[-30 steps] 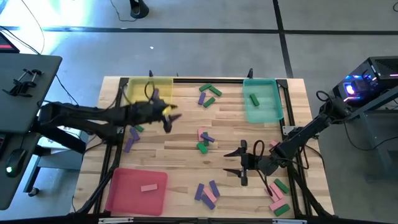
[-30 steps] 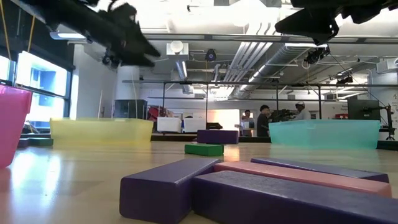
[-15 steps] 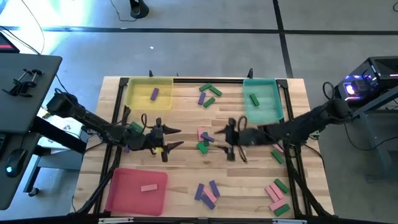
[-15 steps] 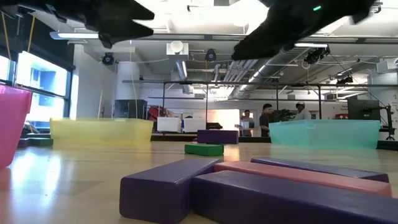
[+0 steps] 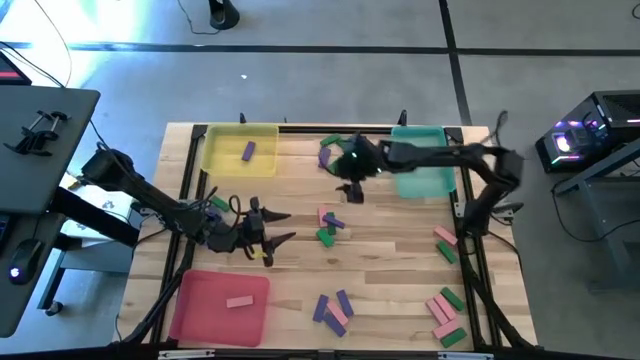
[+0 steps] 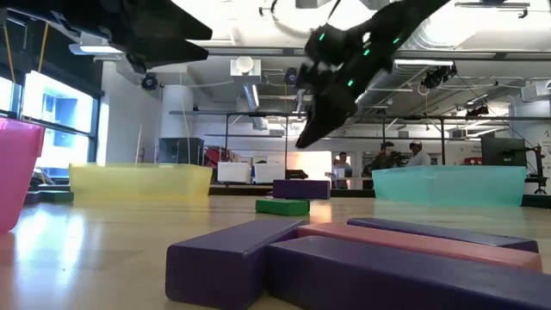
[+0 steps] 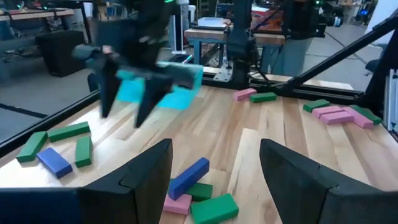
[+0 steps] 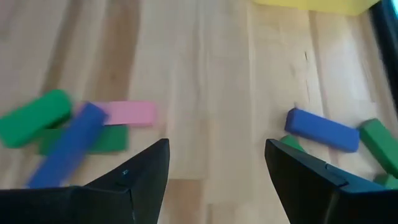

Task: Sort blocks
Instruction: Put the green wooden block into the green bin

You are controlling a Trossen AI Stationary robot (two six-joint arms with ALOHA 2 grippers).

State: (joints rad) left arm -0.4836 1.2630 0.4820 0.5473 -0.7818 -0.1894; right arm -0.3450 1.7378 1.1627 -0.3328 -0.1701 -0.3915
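From above, the left gripper [image 5: 268, 229] hangs over the wooden table [image 5: 300, 275] just left of centre, fingers spread with nothing between them. The right gripper [image 5: 348, 172] reaches to the far middle, beside the teal tray [image 5: 420, 165]; whether its fingers are apart cannot be told here. The blocks lie scattered: a centre cluster [image 5: 328, 225] of pink, purple and green, a few at the far middle [image 5: 336, 150], a group at the near middle [image 5: 333, 308], and more at the near right [image 5: 446, 315]. One purple block [image 5: 248, 150] lies in the yellow tray [image 5: 225, 150], a pink block [image 5: 238, 301] in the red tray [image 5: 205, 315], and a green block [image 5: 408, 159] in the teal tray.

From table level, purple and pink blocks [image 6: 344, 258] fill the foreground; people stand far behind.

The left wrist camera shows its fingers [image 7: 146, 180] wide apart above the centre cluster.

The right wrist camera shows its fingers [image 8: 146, 171] apart and empty over bare wood.

No readable writing appears.
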